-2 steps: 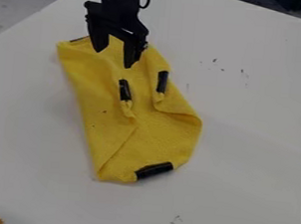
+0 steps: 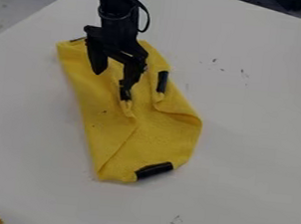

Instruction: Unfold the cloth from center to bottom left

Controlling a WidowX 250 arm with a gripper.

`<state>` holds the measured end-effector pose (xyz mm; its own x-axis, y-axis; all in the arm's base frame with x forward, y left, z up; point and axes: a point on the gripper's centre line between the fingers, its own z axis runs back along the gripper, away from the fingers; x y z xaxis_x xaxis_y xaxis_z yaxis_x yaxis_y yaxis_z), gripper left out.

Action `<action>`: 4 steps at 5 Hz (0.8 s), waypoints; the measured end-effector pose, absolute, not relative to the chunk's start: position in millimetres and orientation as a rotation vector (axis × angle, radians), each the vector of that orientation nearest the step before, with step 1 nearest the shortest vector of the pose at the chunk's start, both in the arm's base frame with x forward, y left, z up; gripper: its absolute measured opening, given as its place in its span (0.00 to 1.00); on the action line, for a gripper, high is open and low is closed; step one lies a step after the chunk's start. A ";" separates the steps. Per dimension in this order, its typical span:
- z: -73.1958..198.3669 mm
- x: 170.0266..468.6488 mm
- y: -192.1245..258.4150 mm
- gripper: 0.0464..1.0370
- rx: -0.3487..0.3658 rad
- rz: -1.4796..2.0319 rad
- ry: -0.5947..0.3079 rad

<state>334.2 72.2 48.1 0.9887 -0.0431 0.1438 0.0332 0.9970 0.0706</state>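
Because the fingers [image 2: 131,75] stand apart with nothing pinched, the likely step is catching the black tab [image 2: 124,93] at one fingertip. It would pay to straddle that tab and close on the folded layer alone, sparing the layer beneath, then lift low and sweep toward the bottom left. The yellow cloth [image 2: 104,139] lies on the desk [image 2: 250,143] below and around the fingers, its flap creased diagonally, with other black tabs near its edges.
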 end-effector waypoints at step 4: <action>23.0 346.2 52.2 0.96 0.001 -0.049 -0.126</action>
<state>346.2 52.2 23.0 0.9908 -0.0490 0.1260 0.0489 0.9988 0.0041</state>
